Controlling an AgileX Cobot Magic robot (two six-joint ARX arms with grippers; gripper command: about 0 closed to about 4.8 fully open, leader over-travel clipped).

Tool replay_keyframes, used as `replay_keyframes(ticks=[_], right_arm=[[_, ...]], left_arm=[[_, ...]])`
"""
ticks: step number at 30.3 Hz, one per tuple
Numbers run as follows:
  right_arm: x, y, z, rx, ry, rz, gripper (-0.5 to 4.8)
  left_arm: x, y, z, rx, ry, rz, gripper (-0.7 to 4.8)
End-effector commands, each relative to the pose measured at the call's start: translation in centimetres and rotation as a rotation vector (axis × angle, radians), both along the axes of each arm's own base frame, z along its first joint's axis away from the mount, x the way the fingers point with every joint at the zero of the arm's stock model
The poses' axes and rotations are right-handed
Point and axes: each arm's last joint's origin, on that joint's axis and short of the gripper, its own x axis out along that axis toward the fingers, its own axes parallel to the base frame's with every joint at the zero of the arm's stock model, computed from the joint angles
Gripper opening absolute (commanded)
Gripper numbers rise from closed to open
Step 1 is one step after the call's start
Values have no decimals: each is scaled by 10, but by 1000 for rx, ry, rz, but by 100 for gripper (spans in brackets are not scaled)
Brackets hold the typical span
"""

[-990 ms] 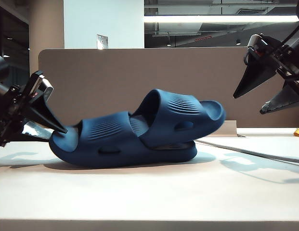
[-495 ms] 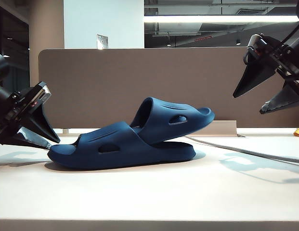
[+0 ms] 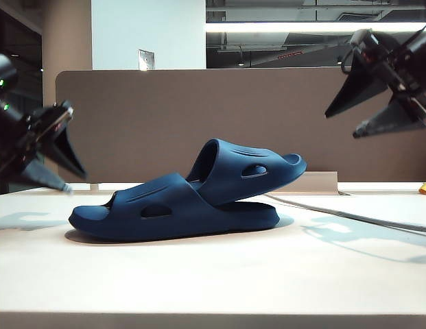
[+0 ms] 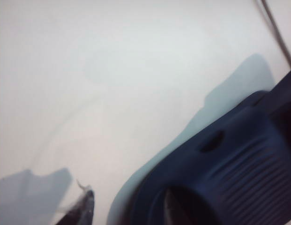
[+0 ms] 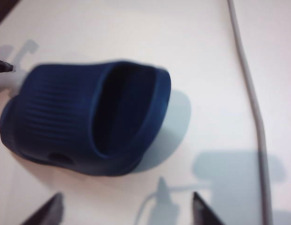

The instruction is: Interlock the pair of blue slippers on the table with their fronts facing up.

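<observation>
Exterior view shows the pair of blue slippers already nested on the worktop: 1 lies flat with its strap up, and the other is pushed through that strap and tilts upward on the side nearer the right gripper. Both fronts face up, so the interlocking looks done, and what seems left is for the arms to clear away. The left gripper hangs in the air just beside the toe end of the flat slipper, apart from it, jaws parted and empty. The right gripper sits high and well apart from the slippers, jaws spread and empty. The worktop is pale, smooth and matte, with a grey cable lying beyond the slippers. Behind them stands a brown partition panel, and above it run ceiling lights.
</observation>
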Motion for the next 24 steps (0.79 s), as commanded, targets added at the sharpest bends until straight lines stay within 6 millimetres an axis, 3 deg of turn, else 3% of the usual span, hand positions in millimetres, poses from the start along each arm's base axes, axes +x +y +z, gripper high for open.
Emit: replay_keyframes(ticks=[1,4,8,10,13,19,24], right_arm=[[-3,1,13,17,-72,18,262],[-8,1,24,25,-119,18,259],[-18,0,45,57,-201,6,205],[-24,0,56,77,-244,-1,205],[-38,-1,77,108,-327,-12,204],[-72,-2,110,139,-453,-17,195],[-106,-4,127,139,-512,-20,109]], left_arm=[[0,0,30,0,-61,-2,179],[-4,0,61,5,-163,-2,172],[-19,-1,107,10,-320,4,80],[-32,-1,131,13,-407,4,73],[-58,-2,164,19,-529,6,68],[-115,-4,211,28,-705,10,56],[-159,-6,231,46,-776,30,57]])
